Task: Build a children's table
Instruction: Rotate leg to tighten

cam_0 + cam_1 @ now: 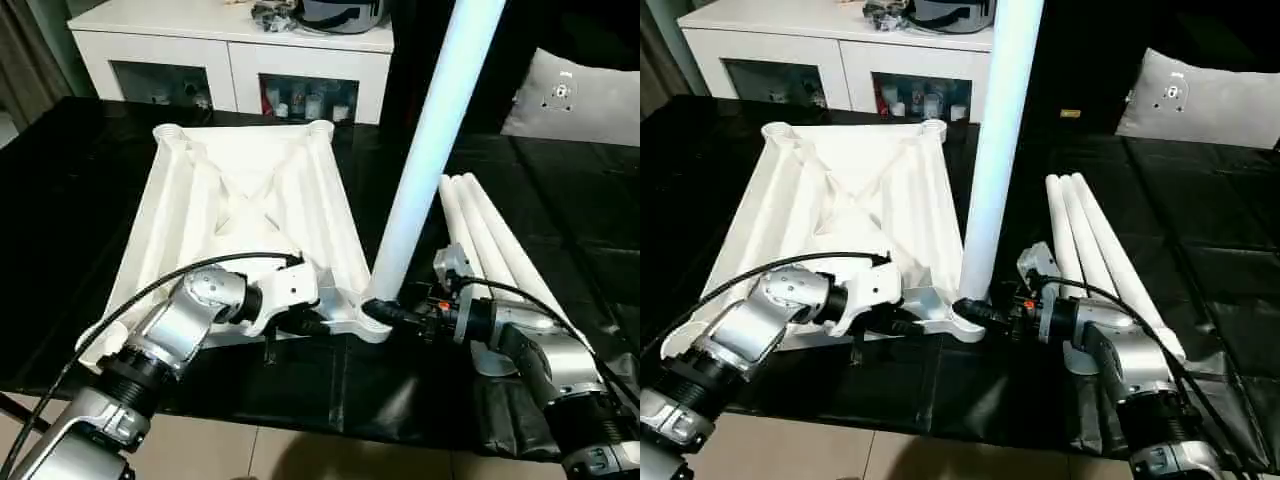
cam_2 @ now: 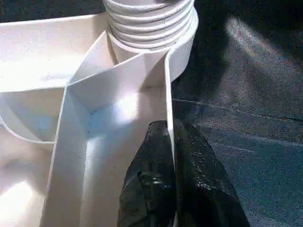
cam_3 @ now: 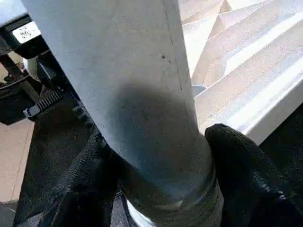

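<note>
The white tabletop point(image 1: 240, 190) lies upside down on the black table, ribs facing up. One white leg point(image 1: 430, 150) stands upright in its near right corner socket. My right gripper point(image 1: 385, 312) holds this leg just above the socket; in the right wrist view its black fingers point(image 3: 236, 161) press against both sides of the tube. My left gripper point(image 1: 315, 325) is shut on the tabletop's thin near rim wall point(image 2: 168, 94), close to the same corner. Three more legs point(image 1: 490, 240) lie side by side to the right.
A white cabinet point(image 1: 230, 50) with glass doors stands behind the table, with clutter on top. A grey cushion point(image 1: 580, 100) sits at the far right. The black table's front edge point(image 1: 330, 420) runs just below my forearms, with tiled floor beyond it.
</note>
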Robot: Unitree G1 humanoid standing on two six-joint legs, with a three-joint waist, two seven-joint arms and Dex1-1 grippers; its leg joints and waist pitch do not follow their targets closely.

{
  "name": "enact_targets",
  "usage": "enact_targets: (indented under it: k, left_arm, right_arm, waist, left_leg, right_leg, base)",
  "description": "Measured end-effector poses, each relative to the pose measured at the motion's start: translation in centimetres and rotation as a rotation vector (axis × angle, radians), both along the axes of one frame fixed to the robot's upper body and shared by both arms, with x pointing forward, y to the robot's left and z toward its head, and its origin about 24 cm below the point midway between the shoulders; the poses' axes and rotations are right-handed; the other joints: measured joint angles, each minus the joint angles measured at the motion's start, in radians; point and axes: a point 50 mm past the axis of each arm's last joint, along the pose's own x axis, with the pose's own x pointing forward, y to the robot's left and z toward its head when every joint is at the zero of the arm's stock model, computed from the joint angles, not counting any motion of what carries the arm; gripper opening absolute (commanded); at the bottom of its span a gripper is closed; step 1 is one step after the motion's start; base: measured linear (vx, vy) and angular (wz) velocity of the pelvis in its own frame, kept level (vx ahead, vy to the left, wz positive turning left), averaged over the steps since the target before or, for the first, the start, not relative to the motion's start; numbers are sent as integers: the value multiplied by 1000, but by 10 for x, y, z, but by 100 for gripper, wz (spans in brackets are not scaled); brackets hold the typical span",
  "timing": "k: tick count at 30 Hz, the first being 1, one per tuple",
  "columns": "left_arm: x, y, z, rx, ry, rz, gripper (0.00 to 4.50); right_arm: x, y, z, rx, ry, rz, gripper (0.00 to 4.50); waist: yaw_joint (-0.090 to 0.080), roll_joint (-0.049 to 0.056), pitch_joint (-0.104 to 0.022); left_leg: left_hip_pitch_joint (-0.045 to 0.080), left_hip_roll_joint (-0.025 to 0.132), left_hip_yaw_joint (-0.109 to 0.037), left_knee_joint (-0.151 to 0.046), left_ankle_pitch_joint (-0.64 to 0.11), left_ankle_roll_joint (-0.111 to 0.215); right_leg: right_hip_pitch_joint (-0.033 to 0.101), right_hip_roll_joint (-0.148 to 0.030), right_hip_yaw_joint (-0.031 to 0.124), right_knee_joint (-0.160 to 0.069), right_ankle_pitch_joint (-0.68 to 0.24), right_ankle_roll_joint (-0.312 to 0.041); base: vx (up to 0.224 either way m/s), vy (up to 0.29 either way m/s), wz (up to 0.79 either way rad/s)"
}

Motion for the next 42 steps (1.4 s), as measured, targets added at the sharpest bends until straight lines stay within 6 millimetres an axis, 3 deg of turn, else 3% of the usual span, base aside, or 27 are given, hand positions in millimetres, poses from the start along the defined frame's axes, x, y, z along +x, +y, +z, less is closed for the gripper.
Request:
enact_targets:
  k: [4, 7, 10, 15, 17, 20, 21, 29, 37, 42]
  left_arm:
    - [-1, -1, -1, -7, 12, 7, 0]
    - [0, -2, -3, -36, 45, 93, 0]
    - [4, -7, -7, -46, 45, 196, 0]
    - [14, -39, -13, -139, 70, 469, 0]
    - [17, -50, -14, -143, 55, 517, 0]
    - [19, -58, -13, -143, 35, 543, 0]
    - [19, -60, -13, -140, 27, 544, 0]
    - [18, -59, -10, -110, -37, 492, 0]
    - [17, -46, -9, -91, -82, 388, 0]
    - [15, -34, -9, -73, -88, 315, 0]
  right_arm:
    - [-3, 1, -2, 10, 7, -14, 257]
    - [-2, 10, -8, 39, 14, -120, 256]
    - [6, 16, -14, 24, 19, -262, 256]
    - [31, 24, -16, 12, 23, -575, 256]
    - [35, 26, -17, 3, 21, -638, 256]
    - [37, 29, -16, 18, 21, -695, 256]
    - [37, 29, -16, 24, 20, -707, 290]
    - [33, 23, -21, 36, 25, -698, 368]
    - [15, 0, -18, 42, -4, -502, 437]
    - [6, -9, -12, 6, -27, -342, 446]
  waist:
    - [1, 0, 0]
    - [-3, -2, -2]
    - [-24, -3, -1]
    - [-52, 0, -2]
    - [-52, 6, -6]
    - [-48, 7, -7]
    - [-47, 7, -8]
    - [-24, 8, -8]
    - [-24, 10, -7]
    - [-24, 11, -6]
  left_leg:
    - [1, 0, 0, 0, 0, 0]
    - [7, 0, 1, 0, -1, -2]
    - [14, 0, 2, 1, -2, -9]
    - [14, 0, 2, 2, 0, -11]
    - [11, 0, 2, 1, 0, -11]
    - [9, -1, 2, 0, 1, -9]
    - [9, -1, 2, -1, 1, -9]
    - [8, 0, 2, -9, 0, -8]
    - [6, 1, 2, -14, 3, -3]
    - [5, 2, 2, -13, 3, -3]
  right_leg:
    - [1, 0, 0, 0, 0, 0]
    - [3, 0, 1, 2, 0, -1]
    - [9, 0, 2, 2, -2, 3]
    - [8, -2, 1, -3, -2, 3]
    - [8, -1, 1, -6, -2, 3]
    - [8, -1, 1, -6, 0, 3]
    - [7, -1, 1, -6, 1, 2]
    - [3, -1, -1, -6, 3, -2]
    - [2, 0, -4, -11, 2, 0]
    - [2, 0, -5, -11, 2, -1]
  base:
    - [0, 0, 0]
    - [0, 0, 0]
    - [0, 0, 0]
    - [0, 0, 0]
    - [0, 0, 0]
    - [0, 0, 0]
    - [0, 0, 0]
    - [0, 0, 0]
    - [0, 0, 0]
    - [0, 0, 0]
